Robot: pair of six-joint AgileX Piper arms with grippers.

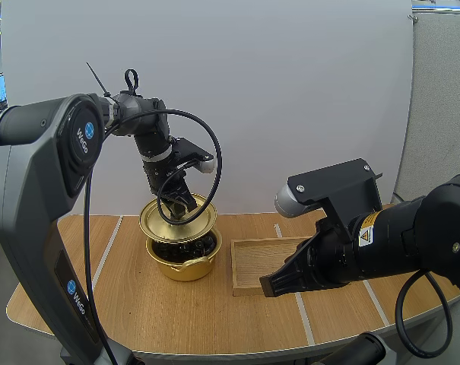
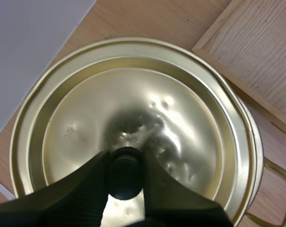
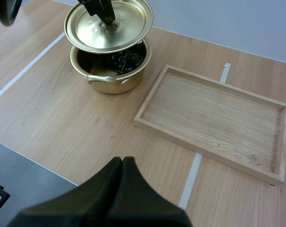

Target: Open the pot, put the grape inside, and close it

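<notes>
A gold pot (image 1: 185,258) (image 3: 109,71) stands on the table with dark grapes (image 1: 185,247) (image 3: 124,59) lying inside it. Its gold lid (image 1: 176,218) (image 2: 133,123) (image 3: 108,24) hangs tilted just above the pot's rim. My left gripper (image 1: 181,204) (image 2: 126,172) is shut on the lid's black knob (image 2: 125,171), its fingers pinching it from both sides. My right gripper (image 1: 269,287) (image 3: 122,163) is shut on nothing, fingers together, well above the table in front of the wooden tray.
An empty wooden tray (image 1: 264,262) (image 3: 213,120) lies to the right of the pot. White tape lines (image 3: 192,175) cross the table. The table's front edge runs below my right gripper.
</notes>
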